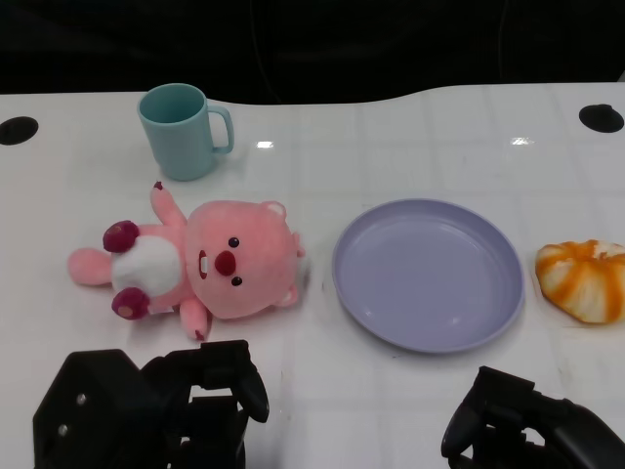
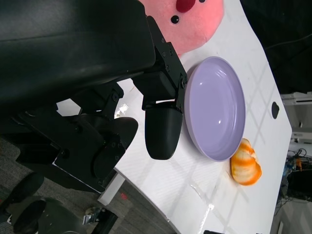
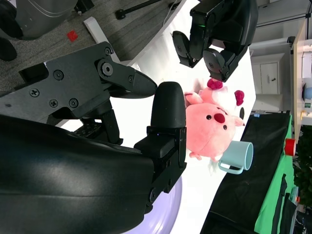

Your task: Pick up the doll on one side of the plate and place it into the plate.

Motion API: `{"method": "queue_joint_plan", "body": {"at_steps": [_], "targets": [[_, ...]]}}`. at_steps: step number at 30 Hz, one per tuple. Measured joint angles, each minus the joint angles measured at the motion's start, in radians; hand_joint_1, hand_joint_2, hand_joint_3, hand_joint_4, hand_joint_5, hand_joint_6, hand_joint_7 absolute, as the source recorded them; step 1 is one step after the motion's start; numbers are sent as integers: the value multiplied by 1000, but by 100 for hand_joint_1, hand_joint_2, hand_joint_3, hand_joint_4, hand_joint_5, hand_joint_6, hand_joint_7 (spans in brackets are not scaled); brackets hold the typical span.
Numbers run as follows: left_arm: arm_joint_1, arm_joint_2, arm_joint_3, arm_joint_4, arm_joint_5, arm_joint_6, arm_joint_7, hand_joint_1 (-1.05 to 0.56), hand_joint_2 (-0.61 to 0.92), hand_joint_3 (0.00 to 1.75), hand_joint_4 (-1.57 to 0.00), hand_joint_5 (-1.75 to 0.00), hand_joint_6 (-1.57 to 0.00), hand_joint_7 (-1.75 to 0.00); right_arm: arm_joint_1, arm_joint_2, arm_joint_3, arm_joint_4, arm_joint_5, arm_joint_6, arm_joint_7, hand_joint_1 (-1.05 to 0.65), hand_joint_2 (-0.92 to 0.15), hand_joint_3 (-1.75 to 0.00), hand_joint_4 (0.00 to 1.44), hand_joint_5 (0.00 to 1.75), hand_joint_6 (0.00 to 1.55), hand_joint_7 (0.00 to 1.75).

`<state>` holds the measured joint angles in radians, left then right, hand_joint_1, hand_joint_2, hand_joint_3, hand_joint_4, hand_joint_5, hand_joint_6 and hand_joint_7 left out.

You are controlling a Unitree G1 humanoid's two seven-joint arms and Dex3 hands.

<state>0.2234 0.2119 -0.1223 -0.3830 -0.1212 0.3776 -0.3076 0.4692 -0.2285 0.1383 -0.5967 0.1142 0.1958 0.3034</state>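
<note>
The doll (image 1: 200, 264) is a pink plush animal with a big round head, a dark red nose, small black eyes, a white belly and dark red paw pads. It is lying on its back on the white surface (image 1: 391, 137), just beside the plate (image 1: 428, 272) on its left, with its head pointing toward the plate and nearly touching the rim. Its feet are pointing away from the plate.

The left hand (image 1: 161, 408) is hovering over the near edge of the surface, on the near side of the doll and to the left of the plate. Its fingers (image 1: 239, 376) are curling loosely and holding nothing; they are not touching the doll. The right hand (image 1: 532, 430) is sitting at the near side of the plate, toward its right. Its fingers (image 3: 168, 109) are nearly closed with nothing between them, and they are touching neither the plate nor the doll.

The plate is a shallow, pale purple dish lying flat, and nothing is lying in it. A light teal mug (image 1: 183, 130) is standing upright well beyond the doll, far to the plate's left, handle turning toward the plate's side; nothing shows inside it. An orange-and-white striped object (image 1: 583, 279) is resting just to the right of the plate, apart from its rim.
</note>
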Motion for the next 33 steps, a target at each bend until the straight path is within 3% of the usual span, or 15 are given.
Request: {"method": "queue_joint_plan", "body": {"at_steps": [5,12,16,19,23,25,33], "targets": [[0,0,0,14,2,-34,0,3,45,137,-88,-175,-80,-157,1,0,0,2,-2,-7,0,-20,-70,-82,69,175,51,164],[6,-17,17,40,-11,-122,0,-2,38,137,-78,-150,-79,-117,4,1,1,4,-6,-22,-2,-22,-69,-84,69,175,52,163],[7,-22,40,47,-15,-165,0,-15,47,106,-70,-132,-72,-98,9,2,3,4,-6,-22,-2,-21,-68,-85,69,175,52,163],[6,-22,52,46,-5,-190,2,-21,65,67,-62,-119,-67,-76,11,2,8,4,-6,-31,-3,-21,-68,-85,69,175,52,163],[-4,-16,67,34,42,-245,17,-28,86,27,-57,-104,-68,-48,11,6,12,5,-6,-38,-6,-22,-68,-86,69,175,53,163],[-26,0,80,24,74,-251,22,-33,91,17,-50,-96,-65,-37,11,7,14,5,-7,-39,-9,-22,-68,-85,69,175,53,162],[-133,90,109,16,229,-267,45,-43,92,10,-27,-78,-47,-20,18,8,14,4,-6,-38,-11,-21,-67,-86,68,175,52,162]]}}
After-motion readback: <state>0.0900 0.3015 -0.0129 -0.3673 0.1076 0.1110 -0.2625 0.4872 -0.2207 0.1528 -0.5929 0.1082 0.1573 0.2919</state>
